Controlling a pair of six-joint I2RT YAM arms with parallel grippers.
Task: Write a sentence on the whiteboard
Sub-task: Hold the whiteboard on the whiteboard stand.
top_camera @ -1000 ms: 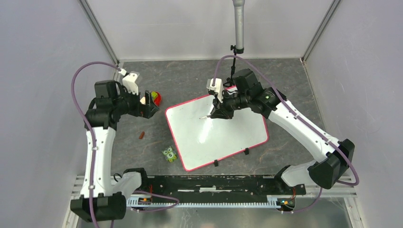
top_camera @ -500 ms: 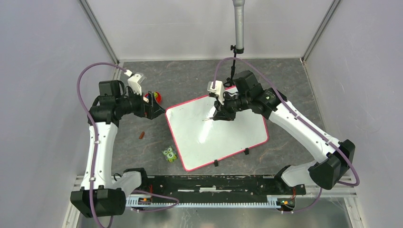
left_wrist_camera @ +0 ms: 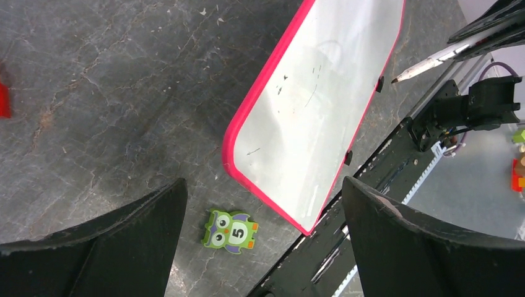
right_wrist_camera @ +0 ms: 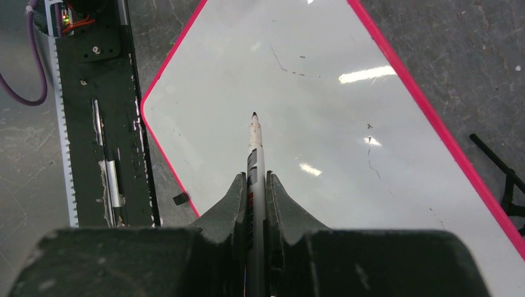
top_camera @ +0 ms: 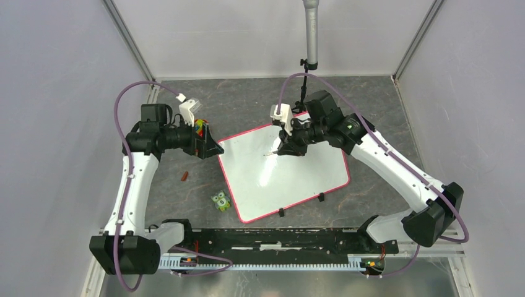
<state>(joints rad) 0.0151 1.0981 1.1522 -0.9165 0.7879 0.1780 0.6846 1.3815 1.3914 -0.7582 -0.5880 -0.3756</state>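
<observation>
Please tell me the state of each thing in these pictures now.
whiteboard: lying flat, no sentence, only faint specks.
marker: uncapped, gripped, tip over the whiteboard.
right gripper: shut on the marker.
left gripper: open, empty.
owl tile: lying face up beside the whiteboard.

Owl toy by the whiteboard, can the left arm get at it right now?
Probably yes. The left gripper is open and empty, and the owl toy lies on bare table just off the whiteboard's corner, with nothing over it.
</observation>
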